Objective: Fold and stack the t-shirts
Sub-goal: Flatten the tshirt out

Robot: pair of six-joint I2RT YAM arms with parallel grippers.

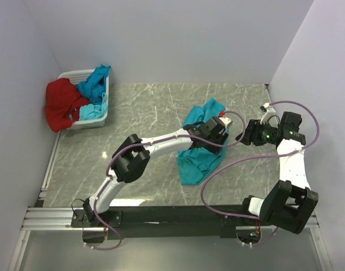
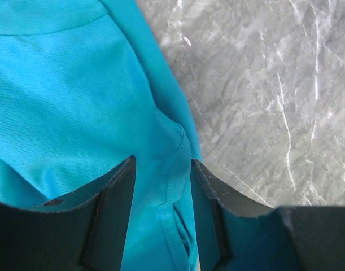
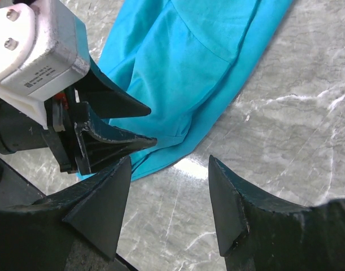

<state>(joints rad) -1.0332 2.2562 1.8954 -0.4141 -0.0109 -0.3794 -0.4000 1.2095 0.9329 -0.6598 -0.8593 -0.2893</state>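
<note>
Arm bases: both at the near edge of the table (image 1: 144, 113). The L arm reaches in to the ctr, the R arm bends up along the right edge.
Shirt in work: we mark one turquoise t-shirt (image 1: 193, 161), loosely bunched and not yet folded, lying mid-table, somewhat right of ctr.
Long axis: runs near to far, w/ the far end leaning toward the right edge. The near end is the broader lump.
L gripper (image 2: 162, 161): directly over the shirt's right-hand margin, approx. halfway along. Jaws parted, a seam of cloth shows below the gap, nothing pinched as far as we can tell.
R gripper (image 3: 169, 164): jaws wide apart & empty, over bare table just off the shirt's right edge, pointing at it.
Key relation: the cloth lies straight beneath the L gripper and to the left of the R gripper. L is nearer; R needs only a short move across.
Our reading: the next grasp prob. takes that right-hand margin, w/ both arms on the same side of the long axis.
Far-left corner: white basket (image 1: 68, 74) holds turquoise shirts (image 1: 94, 84), w/ a red shirt (image 1: 60, 104) draped over its left wall. These wait.
Stack: none begun in view.
</note>
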